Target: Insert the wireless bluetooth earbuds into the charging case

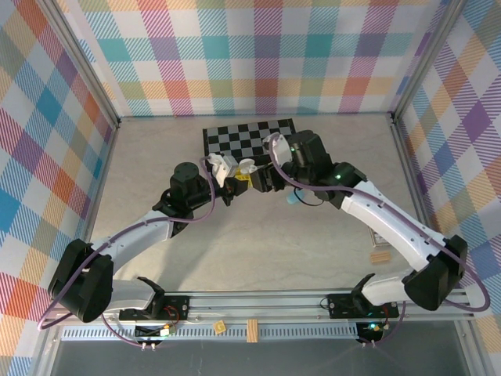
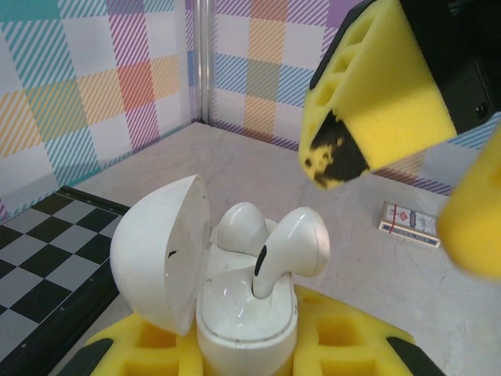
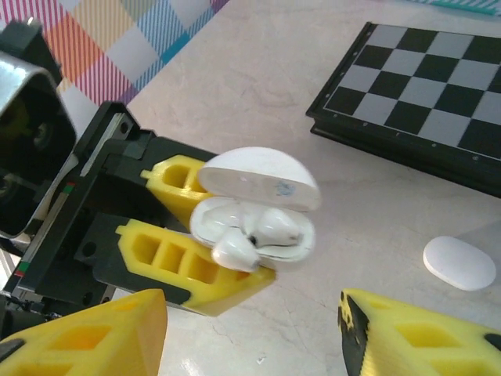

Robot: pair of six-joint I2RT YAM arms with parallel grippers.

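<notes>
Left gripper [image 2: 249,346] clamps the charging case [image 2: 243,317], lid [image 2: 160,251] swung to 9 o'clock, right gripper [image 3: 250,321] gapes empty; the proud earbud [image 2: 274,262] looks light, glossy, slippery: pinch its bulb [image 2: 304,235] gently.

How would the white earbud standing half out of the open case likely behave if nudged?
The earbud looks glossy and rounded, so it would probably slip when pinched. Only its stem sits in the charging case, so a sideways nudge may tip it out. It is small beside the case, so likely very light.
</notes>
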